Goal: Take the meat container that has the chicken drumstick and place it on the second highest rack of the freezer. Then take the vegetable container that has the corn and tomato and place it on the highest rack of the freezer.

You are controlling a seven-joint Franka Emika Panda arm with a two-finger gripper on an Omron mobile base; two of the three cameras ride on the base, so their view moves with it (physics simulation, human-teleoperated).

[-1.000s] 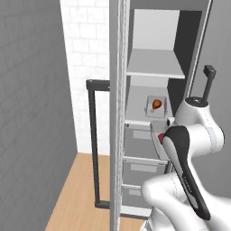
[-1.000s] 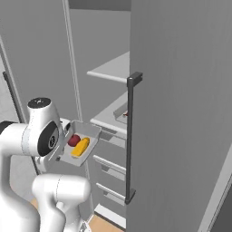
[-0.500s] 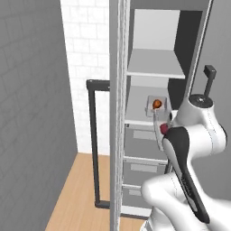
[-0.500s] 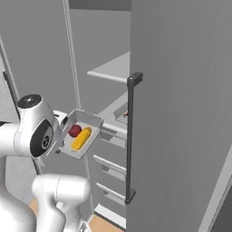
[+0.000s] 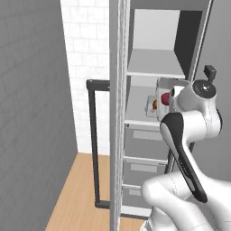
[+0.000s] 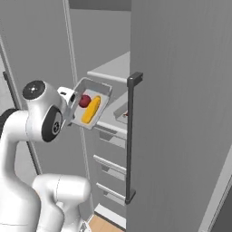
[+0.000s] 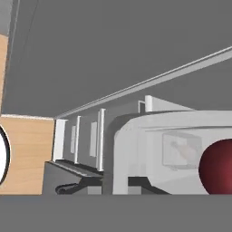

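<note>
The vegetable container [image 6: 92, 107] is a white tray held in the air, tilted up, with the dark-red tomato [image 6: 84, 100] and the yellow corn [image 6: 91, 110] in it. My gripper [image 6: 71, 100] is shut on its near rim, level with the gap between the two racks. In the hand view the tray rim [image 7: 136, 131] and tomato [image 7: 216, 167] sit close. The meat container [image 5: 152, 104] with the chicken drumstick [image 5: 154, 104] rests on the second highest rack [image 5: 139, 120] of the freezer [image 5: 155, 40]. Above it is the highest rack [image 5: 153, 72].
The open freezer door [image 6: 181, 113] with its dark bar handle [image 6: 130, 136] stands close on the right. Another door edge [image 5: 116, 113] and handle [image 5: 93, 144] stand on the left. Grey drawers [image 5: 143, 137] lie under the racks. Wood floor [image 5: 81, 189] shows below.
The arm has lifted the vegetable container up and toward the freezer shelves, and the tray now tilts more steeply. The meat container has stayed on its rack.
</note>
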